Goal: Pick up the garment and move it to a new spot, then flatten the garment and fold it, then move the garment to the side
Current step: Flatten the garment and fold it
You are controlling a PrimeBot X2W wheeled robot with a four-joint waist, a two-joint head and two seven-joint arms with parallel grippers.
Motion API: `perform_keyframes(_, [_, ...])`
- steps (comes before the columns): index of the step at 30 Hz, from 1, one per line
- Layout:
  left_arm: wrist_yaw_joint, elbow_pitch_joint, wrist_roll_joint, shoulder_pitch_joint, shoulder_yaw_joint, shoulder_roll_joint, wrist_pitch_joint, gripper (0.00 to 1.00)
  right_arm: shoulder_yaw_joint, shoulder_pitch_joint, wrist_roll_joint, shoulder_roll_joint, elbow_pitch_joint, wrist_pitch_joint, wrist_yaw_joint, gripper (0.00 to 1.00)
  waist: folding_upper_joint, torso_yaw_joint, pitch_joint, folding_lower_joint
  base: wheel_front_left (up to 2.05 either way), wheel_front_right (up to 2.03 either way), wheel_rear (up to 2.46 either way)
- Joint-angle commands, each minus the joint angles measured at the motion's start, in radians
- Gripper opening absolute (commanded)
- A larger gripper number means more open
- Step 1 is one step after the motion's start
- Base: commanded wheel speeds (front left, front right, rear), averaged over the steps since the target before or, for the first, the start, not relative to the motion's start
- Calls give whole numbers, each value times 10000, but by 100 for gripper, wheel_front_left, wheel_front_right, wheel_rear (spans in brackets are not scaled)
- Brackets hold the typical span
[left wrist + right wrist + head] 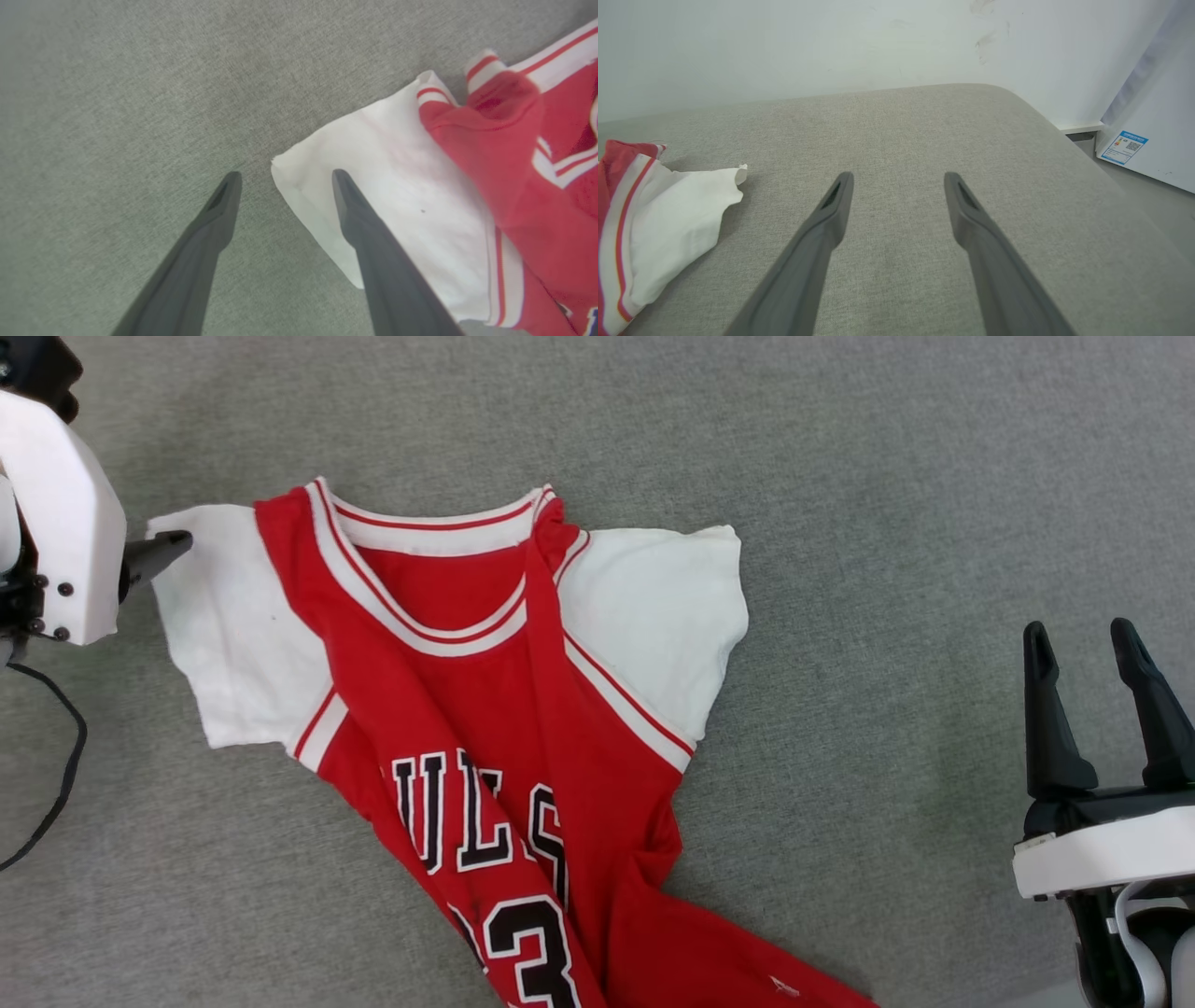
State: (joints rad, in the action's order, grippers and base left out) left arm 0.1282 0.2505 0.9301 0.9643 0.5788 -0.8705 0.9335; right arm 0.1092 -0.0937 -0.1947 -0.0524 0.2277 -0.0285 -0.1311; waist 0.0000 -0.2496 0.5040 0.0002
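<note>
The garment [485, 709] lies rumpled on the grey fabric surface [887, 476], collar toward 12 o'clock. At 9 o'clock the left end effector [282, 175], fingers spread, straddles the corner of its white sleeve. The right end effector [1078, 630], spread and empty, sits at 4 o'clock.

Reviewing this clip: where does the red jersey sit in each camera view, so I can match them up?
Head view: jersey centre-left, collar up, running off the bottom edge.
Left wrist view: jersey at right, white sleeve corner by the open left gripper.
Right wrist view: jersey at lower-left edge, apart from the right gripper.
Shared landmark: the grey fabric surface beneath it.
</note>
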Motion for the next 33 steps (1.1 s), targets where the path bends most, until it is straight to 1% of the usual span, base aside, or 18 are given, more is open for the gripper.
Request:
perform_keyframes(1, [-21, 62, -13, 69, 30, -44, 50, 100, -15, -117, -32, 36, -54, 69, 7, 100, 0, -173, 190, -2, 0, 0, 0])
perform_keyframes(5, [-19, 293, -176, 75, 216, -165, 248, 100, -16, -178, -102, 36, -219, 197, 6, 100, 0, -244, 374, -2, 0, 0, 0])
perform_keyframes(8, [-21, 469, -251, 3, 384, -106, 315, 100, 6, -237, -119, 37, -278, 228, 7, 100, 0, -232, 484, -2, 0, 0, 0])
perform_keyframes(9, [-23, 550, -229, -45, 423, -60, 336, 91, 2, -242, -112, 37, -298, 230, 6, 100, 0, -217, 508, -2, 0, 0, 0])
perform_keyframes(10, [-22, 607, -174, -99, 484, -9, 400, 30, -3, -254, -100, 38, -318, 230, 7, 100, 0, -197, 524, -2, 0, 0, 0])
perform_keyframes(11, [-19, 657, -126, -141, 514, 47, 441, 0, -1, -266, -68, 38, -332, 226, 7, 100, 0, -165, 530, -2, 0, 0, 0])
perform_keyframes(14, [-16, 663, -80, -189, 465, 164, 145, 0, -31, -303, 46, 37, -362, 142, 7, 100, 0, -38, 429, -2, 0, 0, 0])
perform_keyframes(20, [-45, 491, -101, -414, 68, 270, -1172, 0, 18, -270, 418, 36, -283, -238, 7, 100, 0, 432, -258, -2, 0, 0, 0])
perform_keyframes(23, [-46, 271, -246, -736, -16, 150, -1829, 0, 6, -171, 641, 11, -192, -608, 7, 100, 0, 795, -689, -2, 0, 0, 0])
perform_keyframes(26, [-75, 11, -555, -1120, -19, -52, -2477, 0, -20, -57, 717, -226, -131, -1043, 7, 100, 0, 1195, -1099, -2, 0, 0, 0])
perform_keyframes(30, [-230, -532, -590, -1734, -191, -83, -3362, 0, -114, 79, 685, -687, 0, -1814, 6, 100, 0, 1819, -1621, -2, 0, 0, 0])
perform_keyframes(32, [-323, -975, -596, -2082, -249, -147, -3710, 0, -216, 55, 568, -975, 106, -2269, 7, 100, 0, 2126, -1793, -2, 0, 0, 0])
perform_keyframes(33, [-323, -975, -596, -2082, -249, -147, -3710, 0, -216, 55, 568, -975, 106, -2269, 7, 100, 0, 2126, -1793, -2, 0, 0, 0])
